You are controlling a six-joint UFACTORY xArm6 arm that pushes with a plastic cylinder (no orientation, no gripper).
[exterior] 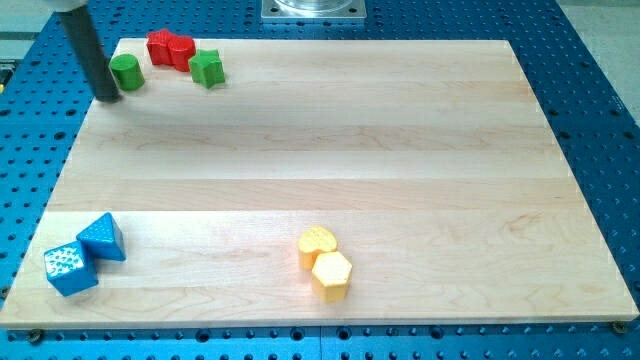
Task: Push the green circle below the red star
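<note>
My tip [108,97] has no pincer; it is just a rod. It sits just left of the green circle [127,72], ready to push it. The red star [169,47] is close by on its upper right.

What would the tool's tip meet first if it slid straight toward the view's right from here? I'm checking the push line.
Most likely the green circle, just right of my tip and slightly higher in the view. Contact may be glancing; depth is unclear.
</note>
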